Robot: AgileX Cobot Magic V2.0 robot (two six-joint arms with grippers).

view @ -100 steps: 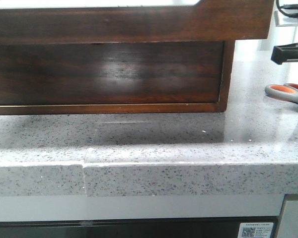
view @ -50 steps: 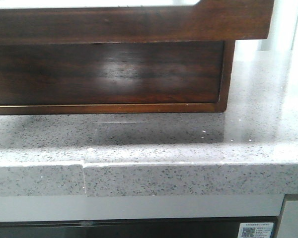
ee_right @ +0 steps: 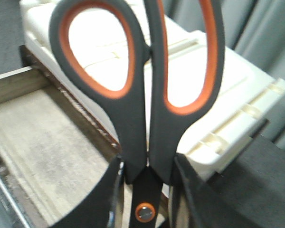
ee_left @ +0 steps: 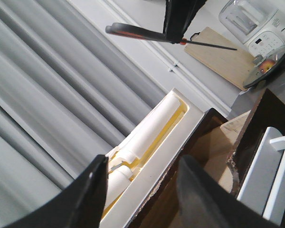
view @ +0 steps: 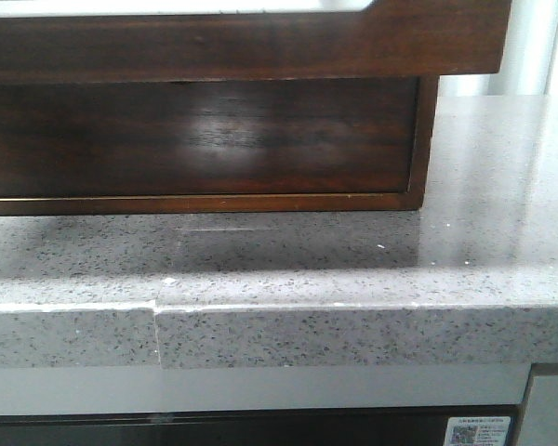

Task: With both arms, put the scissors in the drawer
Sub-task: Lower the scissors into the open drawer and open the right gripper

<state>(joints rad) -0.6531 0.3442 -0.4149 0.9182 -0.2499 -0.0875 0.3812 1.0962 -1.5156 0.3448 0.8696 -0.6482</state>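
Observation:
The scissors [ee_right: 137, 109] have dark grey handles with orange lining, and my right gripper [ee_right: 147, 187] is shut on them just above the pivot, loops pointing away. They hang over the pulled-out drawer [ee_right: 47, 137], whose pale bare-wood floor shows below. In the left wrist view the scissors [ee_left: 142, 33] appear edge-on in the air, held by the right gripper [ee_left: 178, 19]. My left gripper [ee_left: 146, 161] is open over the drawer's dark side wall [ee_left: 199, 137], holding nothing. The front view shows only the drawer's glossy brown front [view: 242, 42]; neither gripper nor the scissors appear there.
A white foam tray [ee_left: 152, 128] lies behind the drawer, before grey curtains [ee_left: 38, 95]. Further off are a wooden cutting board [ee_left: 223, 52], a white appliance [ee_left: 256, 23] and a plate with fruit [ee_left: 270, 66]. The cabinet stands on a speckled grey countertop [view: 353, 260].
Earlier the scissors and the right gripper showed at the right edge of the front view, low by the countertop. Both have since left that view.

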